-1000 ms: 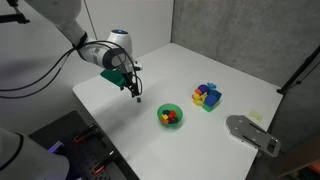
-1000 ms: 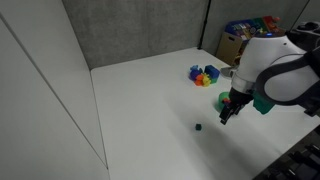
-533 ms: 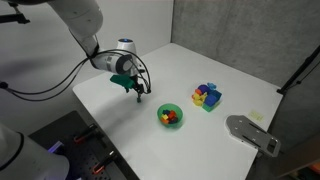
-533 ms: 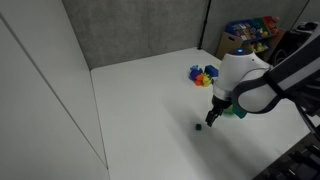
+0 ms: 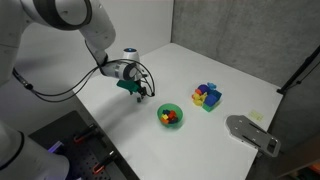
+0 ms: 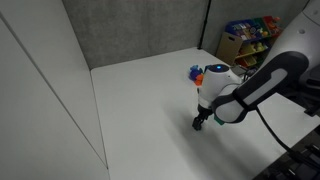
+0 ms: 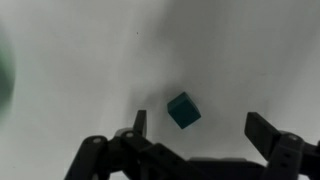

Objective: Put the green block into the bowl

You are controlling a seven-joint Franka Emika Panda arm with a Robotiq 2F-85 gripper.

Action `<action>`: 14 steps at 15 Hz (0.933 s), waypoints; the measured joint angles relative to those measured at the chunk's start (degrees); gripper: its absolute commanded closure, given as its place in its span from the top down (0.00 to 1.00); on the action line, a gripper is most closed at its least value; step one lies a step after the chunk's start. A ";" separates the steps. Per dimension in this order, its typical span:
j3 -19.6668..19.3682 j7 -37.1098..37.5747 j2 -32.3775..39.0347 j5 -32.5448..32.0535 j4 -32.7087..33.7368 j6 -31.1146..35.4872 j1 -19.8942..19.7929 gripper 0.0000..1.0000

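Note:
The green block is a tiny dark green cube lying on the white table; in the wrist view it sits between my open gripper's fingers, closer to the left one. In both exterior views the gripper is low over the table and in one of them hides the block. The bowl is small, round and bright green, with red and yellow blocks in it, and stands a short way from the gripper. It shows as a green blur at the left edge of the wrist view.
A pile of colourful blocks lies beyond the bowl; it also shows in an exterior view. A grey device lies near the table's corner. A box of colourful items stands off the table.
The gripper has moved down and across the table until it is over the green block, which now lies between its open fingers. The bowl and pile have not moved.

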 measured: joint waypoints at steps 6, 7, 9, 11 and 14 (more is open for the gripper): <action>-0.03 0.00 6.48 0.08 6.53 -0.32 0.15 0.75; -0.02 0.00 7.01 0.14 7.21 -0.78 0.15 0.70; -0.01 0.00 7.46 0.20 8.12 -2.06 0.12 0.51; 0.01 0.00 7.46 0.30 8.84 -3.85 0.09 0.35; -0.01 0.00 7.33 0.33 9.92 -6.25 0.06 0.11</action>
